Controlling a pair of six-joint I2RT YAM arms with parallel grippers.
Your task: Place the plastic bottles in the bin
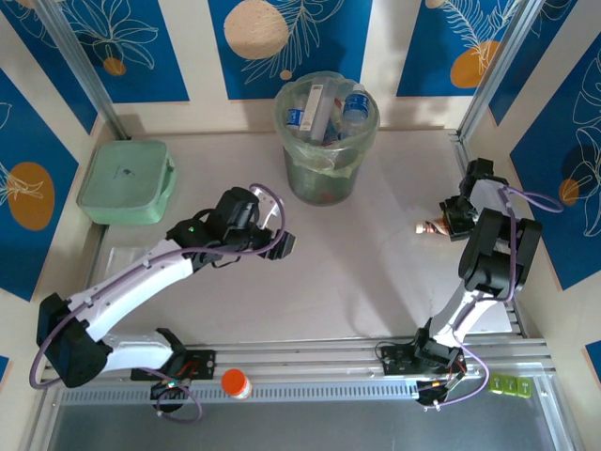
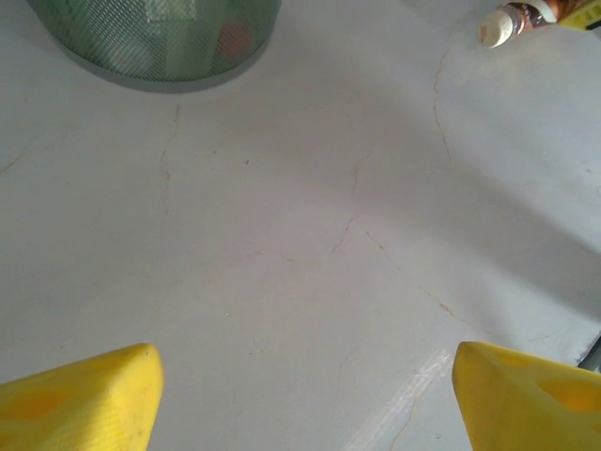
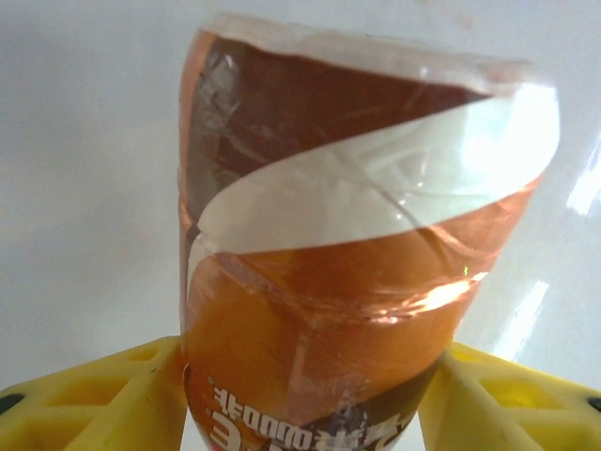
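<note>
The orange bottle (image 3: 347, 282) was pinched around the middle in the right gripper (image 3: 305, 371). It could tilt and slip before the bin (image 1: 324, 178), while the left gripper (image 2: 300, 395) hung spread, empty.

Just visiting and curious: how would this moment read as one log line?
right tool: shut on orange-and-brown labelled plastic bottle | left tool: open, empty | tall round grey-green bin: bottles inside

Both arms (image 1: 131, 296) have white links, black joints (image 1: 230, 211), lilac cables (image 1: 542, 199) and yellow fingers (image 2: 84, 399).
</note>
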